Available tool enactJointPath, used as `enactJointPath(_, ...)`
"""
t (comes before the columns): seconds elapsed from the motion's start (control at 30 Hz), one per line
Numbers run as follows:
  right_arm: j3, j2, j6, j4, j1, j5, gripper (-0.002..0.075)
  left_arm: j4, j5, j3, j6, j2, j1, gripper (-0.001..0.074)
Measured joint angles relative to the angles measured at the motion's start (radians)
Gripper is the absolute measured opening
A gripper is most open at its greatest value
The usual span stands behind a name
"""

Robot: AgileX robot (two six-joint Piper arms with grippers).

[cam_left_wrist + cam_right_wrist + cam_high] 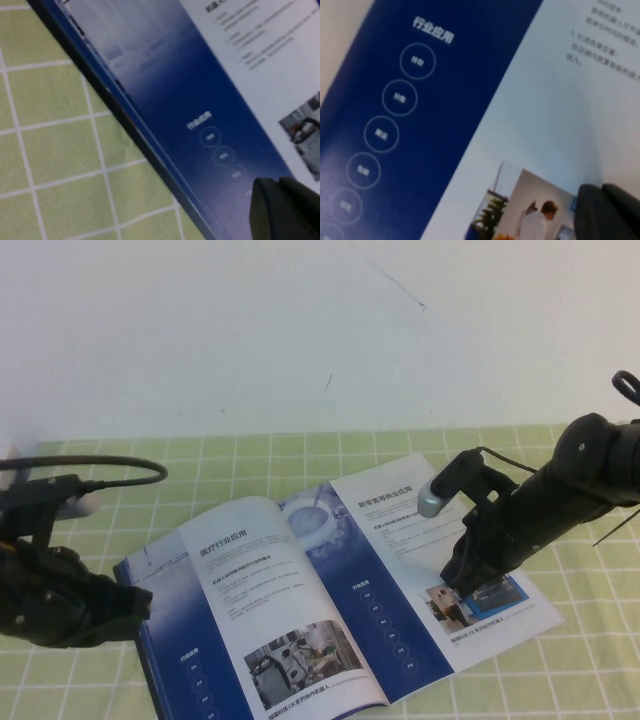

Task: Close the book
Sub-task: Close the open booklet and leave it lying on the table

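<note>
- The left arm comes in low from the left side of the table, its forearm lying almost flat. The left gripper (138, 602) sits at the outer left edge of the book (330, 590).
- The right arm reaches in from the right and slopes down. The right gripper (458, 580) points down onto the right-hand page, beside the small photo printed near its lower edge.
- The book lies open and face up on the green checked tablecloth (560, 670), spine towards the middle. The left page arches up slightly and the right page lies flatter.
- The left wrist view shows the dark fingertips (285, 210) pressed together with only a seam between them and nothing gripped. They sit over the blue strip of the left page, near the book's edge (150, 150).
- The right wrist view shows its fingertips (610, 212) likewise closed and empty, right at the white page next to the printed photo (535, 210).
- Only the high view shows both arms and the whole spread. Only the wrist views show the closed tips and the print under them.
</note>
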Motion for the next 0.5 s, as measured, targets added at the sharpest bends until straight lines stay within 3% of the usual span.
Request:
enactJointPath(0.27,-0.010,0.010,0.060,-0.001,0.000,0.010,-0.0003,0.178,0.008,-0.116,-0.113,0.285,0.000,-0.0004)
enactJointPath(0.5,-0.010,0.010,0.085,-0.001,0.000,0.010,-0.0003,0.439,0.003,-0.185,-0.319,0.417,-0.095,-0.0004)
